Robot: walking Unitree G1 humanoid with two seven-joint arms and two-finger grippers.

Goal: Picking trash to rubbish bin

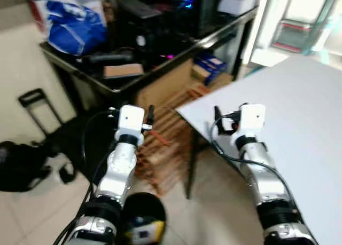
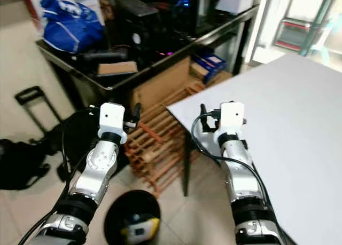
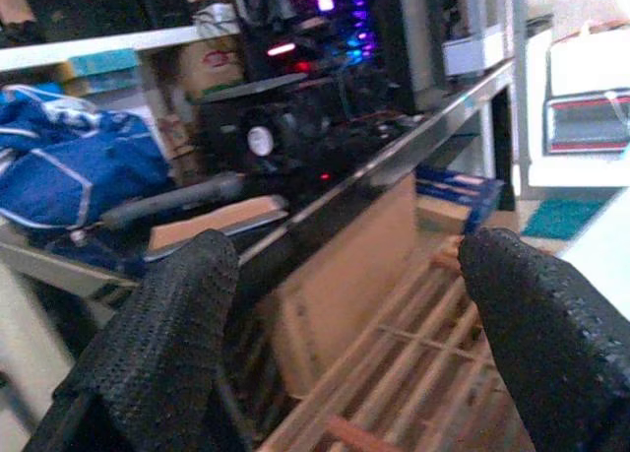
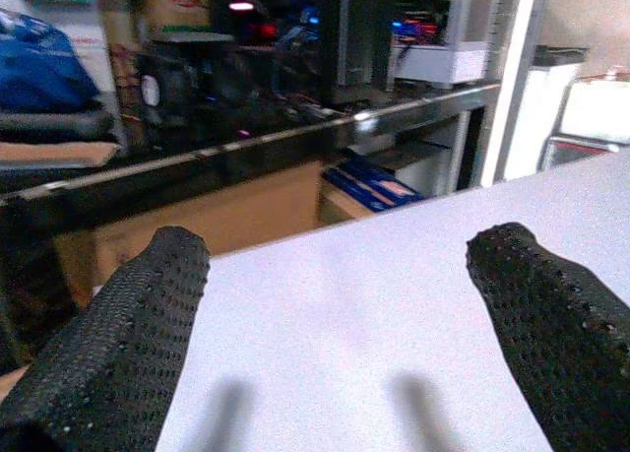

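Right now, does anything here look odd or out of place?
Slightly. The wooden rack leans tilted against the cardboard under the cluttered desk. The black bin by the robot's feet holds something yellow. Both tools, left and right, are open and hold nothing.

— Over on the left? Blue bag [image 1: 72, 22] up on a dark metal bench [image 1: 160, 69], beside a flat cardboard box [image 1: 123, 70].
— And lower down? Wooden slatted rack [image 1: 165, 138] leaning under the white table [image 1: 299, 106]. Possibly a black backpack [image 1: 21, 165] on the floor, blurred.
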